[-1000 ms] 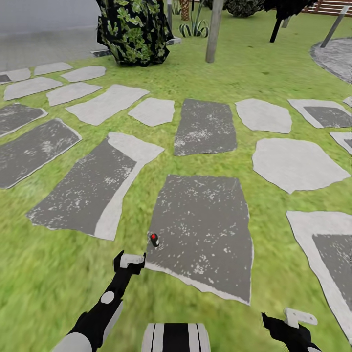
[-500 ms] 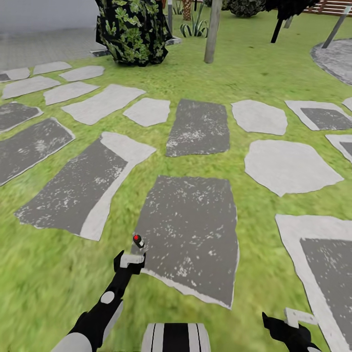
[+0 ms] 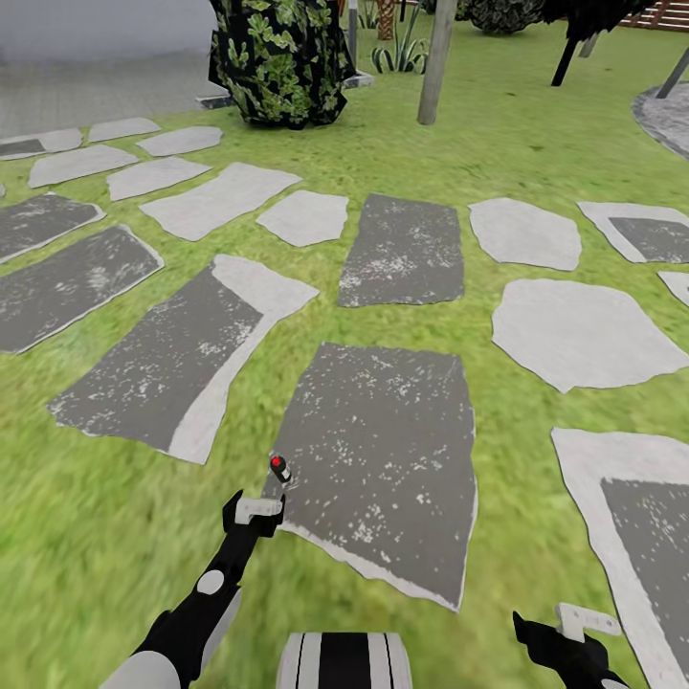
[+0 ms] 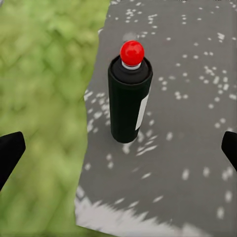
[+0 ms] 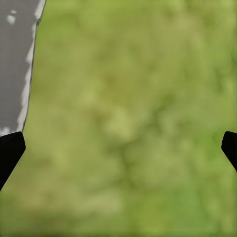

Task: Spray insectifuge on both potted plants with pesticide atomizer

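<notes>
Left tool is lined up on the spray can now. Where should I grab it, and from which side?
Grip the atomizer mid-body, straight ahead from the left tool. It stands upright on the dark stepping stone, centred between open fingers; stay below the red nozzle.

Green lawn (image 3: pixel 498 144) spreads everywhere, broken by flat stepping stones (image 3: pixel 402 251), some dark grey and speckled, some pale. Far ahead stand a dark leafy bush (image 3: pixel 279 57), a thin grey post (image 3: pixel 437 62) and what may be pale paving (image 3: pixel 86 81).
</notes>
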